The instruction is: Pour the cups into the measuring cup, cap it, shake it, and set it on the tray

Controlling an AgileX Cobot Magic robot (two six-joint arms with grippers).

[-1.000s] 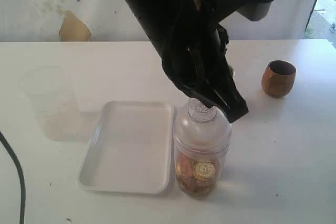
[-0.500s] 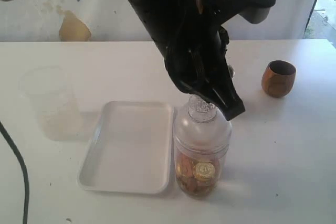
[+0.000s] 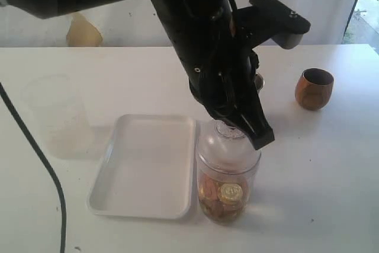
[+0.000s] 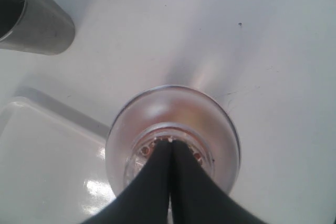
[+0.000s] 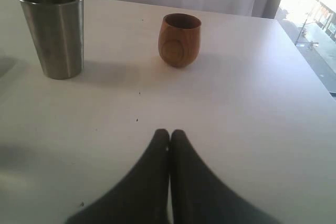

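The measuring cup (image 3: 228, 176) stands on the table just right of the tray (image 3: 148, 164), with gold and brown pieces inside and a clear domed cap (image 4: 173, 124) on top. My left gripper (image 4: 170, 141) is shut, its tips resting on the cap's centre knob (image 3: 228, 128) with nothing held between them. The steel tumbler (image 5: 52, 30) and the wooden cup (image 5: 179, 40) stand upright farther back. Only a sliver of the tumbler (image 3: 259, 81) shows behind the arm. The wooden cup (image 3: 314, 89) sits at the right. My right gripper (image 5: 169, 132) is shut above bare table.
A frosted plastic container (image 3: 56, 117) stands left of the tray. A black cable (image 3: 41, 164) runs down the left side of the table. The steel tumbler (image 4: 31, 19) is near the tray's far corner (image 4: 31, 103).
My left gripper has come down a little onto the cap's knob, and the arm above has shifted slightly. The cup, tray and wooden cup have stayed put.
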